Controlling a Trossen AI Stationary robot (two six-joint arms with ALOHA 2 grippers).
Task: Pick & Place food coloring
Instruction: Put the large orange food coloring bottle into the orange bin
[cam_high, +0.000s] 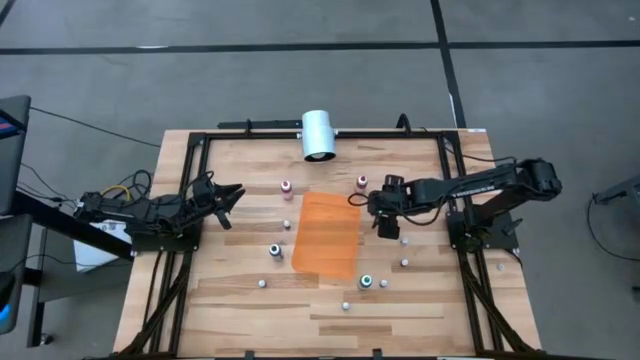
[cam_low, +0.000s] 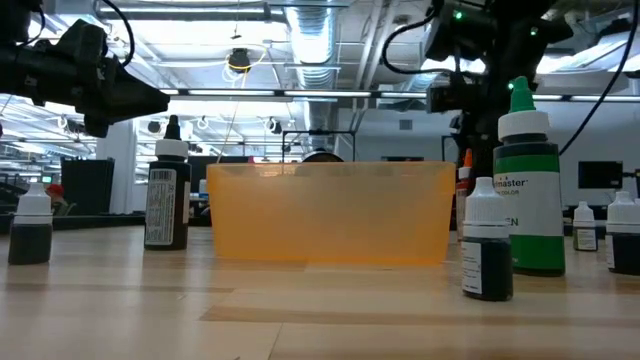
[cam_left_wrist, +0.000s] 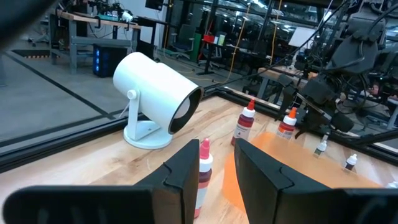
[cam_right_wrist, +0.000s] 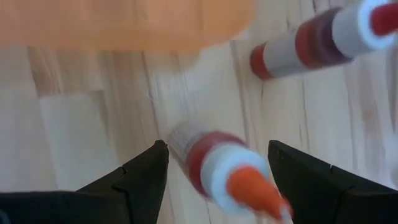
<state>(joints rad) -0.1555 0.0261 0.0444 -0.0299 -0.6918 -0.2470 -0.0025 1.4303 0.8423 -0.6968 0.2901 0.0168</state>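
Several small food coloring bottles stand upright on the wooden table around a translucent orange tray (cam_high: 325, 235). My right gripper (cam_high: 386, 222) hangs just right of the tray, open and pointing steeply down. Its fingers stand on either side of an orange-tipped bottle (cam_right_wrist: 227, 174) and touch nothing that I can see. A red-capped bottle (cam_right_wrist: 317, 40) stands just beyond it. My left gripper (cam_high: 232, 196) waits level at the table's left edge, its fingers drawn close together with nothing between them. Beyond those fingers stands a pink-topped bottle (cam_left_wrist: 204, 163).
A white cylinder on a stand (cam_high: 319, 135) sits at the far edge. Teal-topped bottles (cam_high: 275, 250) (cam_high: 366, 282) and small whitish ones (cam_high: 404, 262) are scattered near and right of the tray. A black frame (cam_high: 190, 160) borders the table.
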